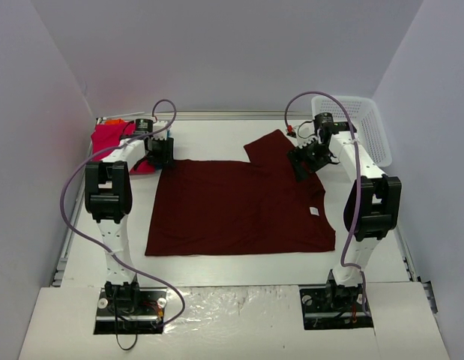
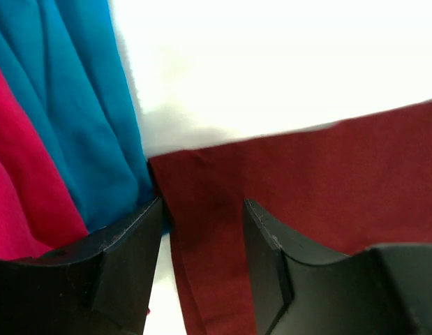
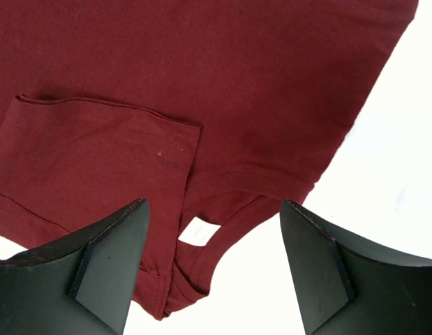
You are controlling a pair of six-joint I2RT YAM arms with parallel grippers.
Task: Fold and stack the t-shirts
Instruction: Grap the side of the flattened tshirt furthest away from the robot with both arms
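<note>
A large dark maroon t-shirt lies spread flat on the white table, its white neck label at the right. My left gripper is open at the shirt's far left corner. In the left wrist view the maroon corner lies between the parted fingers of my left gripper. My right gripper hangs open over the far right part. The right wrist view shows my right gripper wide apart above the collar and label, beside a folded-over sleeve. Pink and teal t-shirts are heaped at the far left.
A white mesh basket stands at the back right corner, just behind the right arm. Grey walls close in the table on three sides. A metal rail runs along the far edge. Loose cables loop off both arms.
</note>
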